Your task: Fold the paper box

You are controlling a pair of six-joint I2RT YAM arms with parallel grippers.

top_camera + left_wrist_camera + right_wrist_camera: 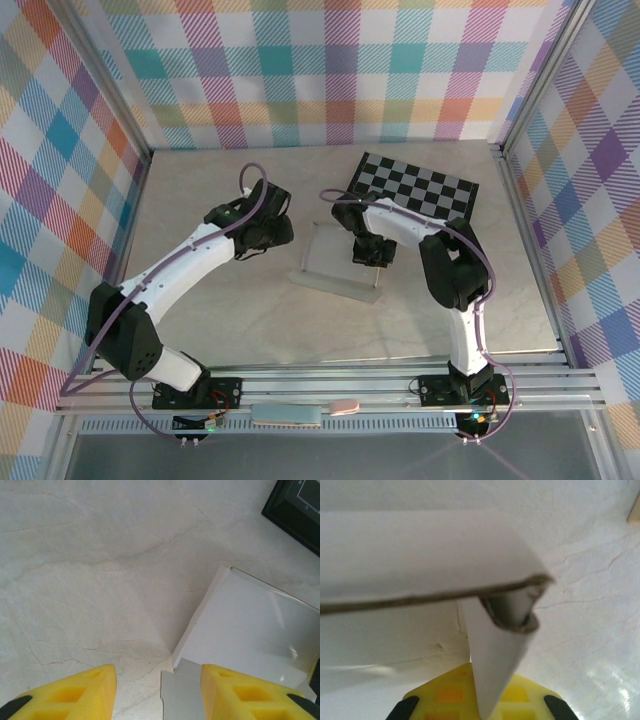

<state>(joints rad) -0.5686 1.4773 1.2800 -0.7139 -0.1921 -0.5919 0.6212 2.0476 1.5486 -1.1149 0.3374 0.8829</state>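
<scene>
Lit brightly and evenly from overhead, with no hard shadows anywhere. Crisp from edge to edge in the top view, with only soft, pale shadows on the marbled table (330, 330). Slightly soft and washed out in the left wrist view, with a faint grey shadow along the near edge of the paper box (250, 625) and a hazy bright reflection across its glossy face. Badly out of focus in the right wrist view: cardboard very close to the lens, smeared edges, dimness under the fold, small patches of glare on the tabletop at lower right.
</scene>
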